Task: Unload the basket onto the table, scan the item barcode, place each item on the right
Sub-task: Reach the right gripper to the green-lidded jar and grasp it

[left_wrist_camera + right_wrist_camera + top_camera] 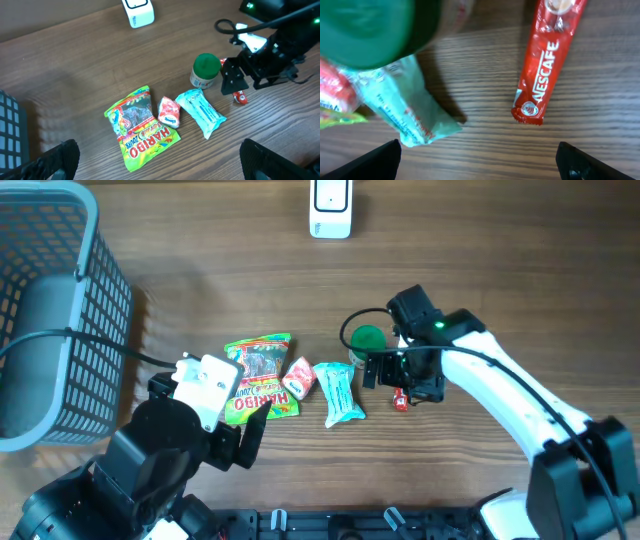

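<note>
Green lid close; Nescafe stick legible right-wrist only.

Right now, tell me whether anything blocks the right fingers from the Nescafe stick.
Nothing visible does. The Nescafe stick lies uncovered on the table below the open right fingers. The teal packet and green-lidded jar sit off to one side, clear of it.

Your table is brown wood grain. At its far edge stands a white box, probably the scanner. A grey basket sits at the left. Near the middle you have a row: a Haribo bag, a small red packet touching its right edge, then a teal pack just beside that. A green-lidded jar stands behind the teal pack, and a Nescafé stick lies to its right.
</note>
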